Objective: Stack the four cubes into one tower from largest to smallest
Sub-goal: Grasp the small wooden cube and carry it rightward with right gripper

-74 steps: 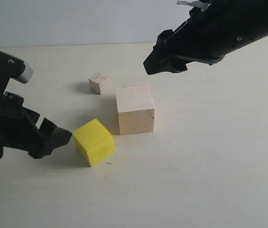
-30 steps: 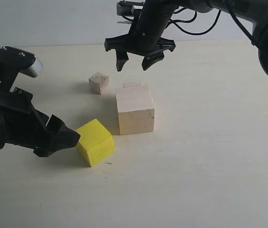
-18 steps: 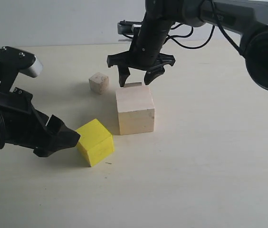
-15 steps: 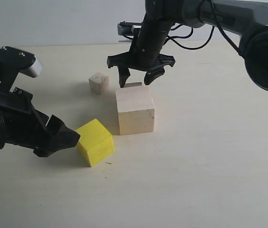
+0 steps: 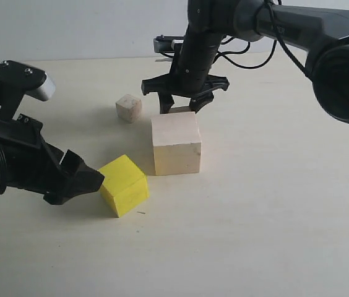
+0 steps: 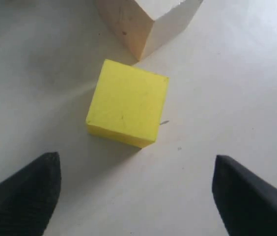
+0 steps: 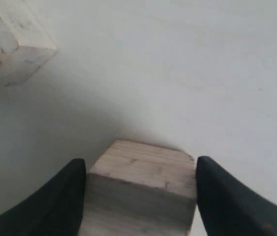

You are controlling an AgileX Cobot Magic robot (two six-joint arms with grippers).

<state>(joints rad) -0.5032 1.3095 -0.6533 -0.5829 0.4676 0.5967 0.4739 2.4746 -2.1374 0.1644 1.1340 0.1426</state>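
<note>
**Four cubes on the table, none stacked**

We count four cubes, each resting singly on the table: three of pale bare wood and one yellow. We count two arms, each with one pair of jaws.

Only the exterior view takes in all four. The large wood cube sits in the middle. The yellow cube lies to its front left, near it but apart. A little wood cube lies farther back on the left. The fourth wood cube sits right behind the large one, where the exterior view shows it only as a sliver.

The right wrist view shows that fourth cube plainly, between the fingers of the right gripper. Its jaws have closed on the cube with a finger at each side, and they grip it.

The left wrist view shows only the yellow cube and a corner of the large one. The left gripper has its jaws fully spread and empty, with the yellow cube just ahead of the fingertips.
</note>
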